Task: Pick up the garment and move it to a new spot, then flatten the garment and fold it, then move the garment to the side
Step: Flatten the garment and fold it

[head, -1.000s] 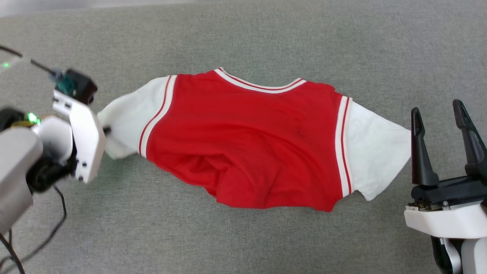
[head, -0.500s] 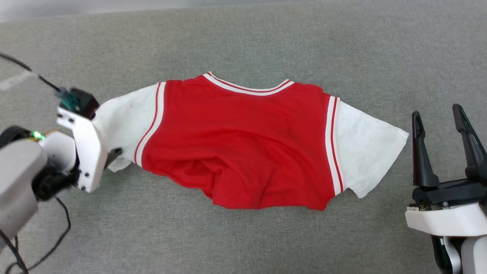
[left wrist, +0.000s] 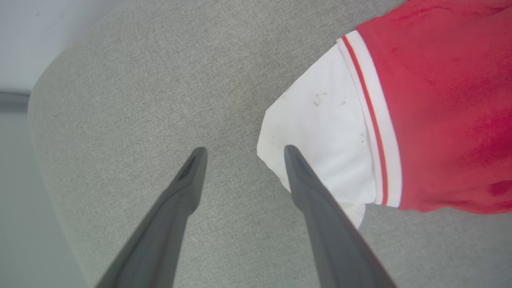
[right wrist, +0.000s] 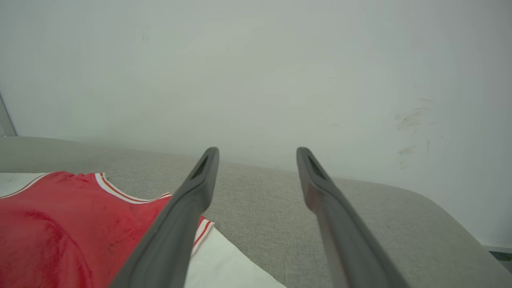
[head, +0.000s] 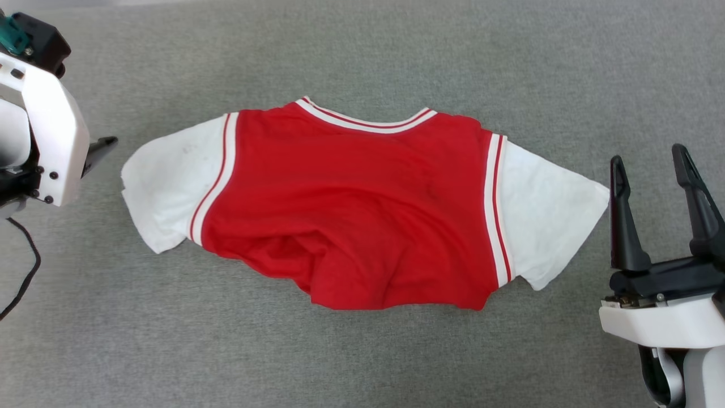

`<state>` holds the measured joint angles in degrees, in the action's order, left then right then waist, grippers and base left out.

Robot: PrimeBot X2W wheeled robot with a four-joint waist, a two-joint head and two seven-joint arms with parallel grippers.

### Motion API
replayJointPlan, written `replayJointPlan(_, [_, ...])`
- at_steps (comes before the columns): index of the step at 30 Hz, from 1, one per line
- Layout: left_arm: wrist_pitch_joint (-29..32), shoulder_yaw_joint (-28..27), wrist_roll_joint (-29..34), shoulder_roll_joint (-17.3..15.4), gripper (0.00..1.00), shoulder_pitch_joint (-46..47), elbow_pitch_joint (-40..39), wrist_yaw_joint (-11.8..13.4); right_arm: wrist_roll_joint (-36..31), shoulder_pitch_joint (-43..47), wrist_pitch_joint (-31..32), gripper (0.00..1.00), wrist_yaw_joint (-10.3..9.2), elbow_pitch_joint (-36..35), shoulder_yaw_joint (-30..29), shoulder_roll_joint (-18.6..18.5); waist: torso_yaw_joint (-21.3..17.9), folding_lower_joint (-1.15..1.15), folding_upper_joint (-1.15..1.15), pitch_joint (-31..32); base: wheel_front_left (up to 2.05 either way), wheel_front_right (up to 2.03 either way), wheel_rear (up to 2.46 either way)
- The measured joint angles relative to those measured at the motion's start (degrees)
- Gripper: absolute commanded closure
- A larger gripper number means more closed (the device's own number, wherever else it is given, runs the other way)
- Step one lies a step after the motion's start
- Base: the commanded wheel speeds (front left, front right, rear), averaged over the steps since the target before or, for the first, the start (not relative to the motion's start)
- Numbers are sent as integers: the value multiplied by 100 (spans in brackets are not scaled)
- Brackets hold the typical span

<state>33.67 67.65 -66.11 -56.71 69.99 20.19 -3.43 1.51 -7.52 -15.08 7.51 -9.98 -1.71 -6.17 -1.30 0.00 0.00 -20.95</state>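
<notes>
Red cloth with white short sleeves, the shirt (head: 351, 209) lies spread on a grey fabric surface (head: 362, 351), in the middle of the head view. Its striped neckline (head: 365, 122) points toward the far edge and one sleeve reaches out to each side. The upper part lies fairly flat, while the lower hem is rumpled and drawn in, with folds near the middle. A few small dark marks show on the left sleeve (left wrist: 320, 132).

The left hand (left wrist: 244, 149) is spread wide with nothing between its fingers. In its wrist view one finger crosses the edge of the left sleeve; whether it touches the cloth cannot be told. In the head view its dark fingertip (head: 105, 144) stands close to that sleeve but apart from it. A black cable (head: 25, 272) hangs below the arm.

The right hand (head: 648, 157) is also wide and empty, fingers pointing up the head view, just beside the outer edge of the right sleeve (head: 552, 221). Its wrist view looks over the shirt's corner toward a pale, scuffed wall (right wrist: 256, 72)
</notes>
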Motion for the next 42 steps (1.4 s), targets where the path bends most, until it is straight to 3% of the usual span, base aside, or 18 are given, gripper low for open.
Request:
replayJointPlan(8, [454,157,-107,222,0,-79,449,144,-18,-235,-1,0,0,-48,86,-10,-239,0,0,-387,0,0,0])
replayJointPlan(15, [606,247,-100,377,0,-302,831,36,-57,-339,0,0,0,-48,140,-1,-448,0,0,-620,0,0,0])
replayJointPlan(16, [660,256,-8,400,41,-302,840,-11,-57,-342,0,0,0,-47,133,1,-462,0,0,-627,0,0,0])
replayJointPlan(18, [621,254,19,459,100,-311,888,-62,-59,-344,0,0,0,-42,122,7,-463,-1,0,-623,0,0,0])
replayJointPlan(25, [112,154,-10,659,100,-347,1042,-176,-102,-353,0,0,0,-24,58,21,-384,0,0,-445,0,0,0])
replayJointPlan(36, [-627,-54,113,409,100,-253,1026,-261,-100,-163,0,0,0,36,37,4,-303,0,0,23,0,0,0])
replayJointPlan(42, [-912,1,236,233,100,-454,712,-258,-103,-369,0,0,0,38,-168,-514,-291,0,0,287,0,0,0])
